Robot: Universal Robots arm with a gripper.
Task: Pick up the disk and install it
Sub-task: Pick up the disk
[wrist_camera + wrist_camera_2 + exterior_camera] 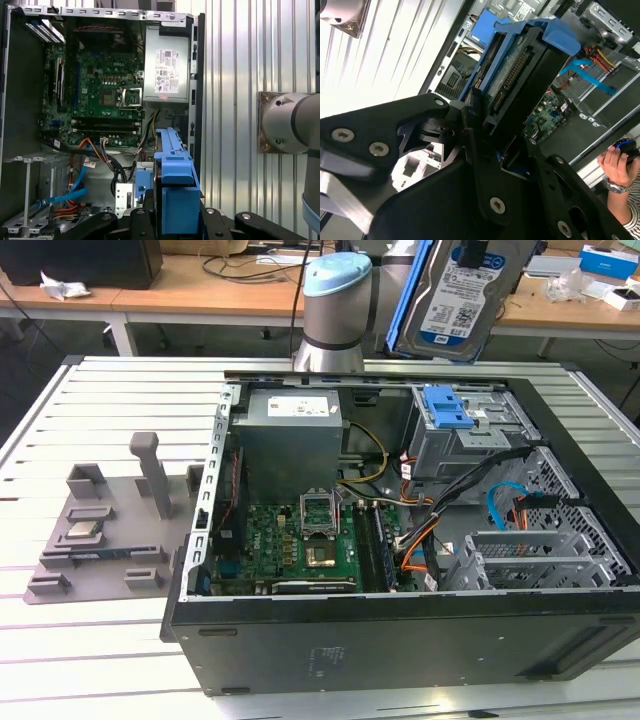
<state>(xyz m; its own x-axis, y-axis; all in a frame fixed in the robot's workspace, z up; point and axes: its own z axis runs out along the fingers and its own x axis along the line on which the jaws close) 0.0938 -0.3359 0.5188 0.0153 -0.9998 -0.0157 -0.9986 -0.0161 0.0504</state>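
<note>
One disk (452, 302): flat silver hard drive with a white-and-blue label and a bright blue frame along its edges.
Position: in the air above the open computer case (400, 650), over the end where the drive cage (470, 445) sits; tilted.
Exterior view: shows the label face and one blue frame rail; a grey tray (60, 575) carrying a processor chip (82, 531) lies beside the case, on the exterior view's left.
Second wrist view: shows the disk's edge with its connector row; a person's hand (615, 165) is beyond the case.
First wrist view: shows the blue frame end-on, with the motherboard (107, 100) and power supply (167, 70) beyond it.
Pincer: the gripper (502, 127) is clamped on the disk, black fingers (474, 112) on opposite sides; the disk projects from between them toward the case.
</note>
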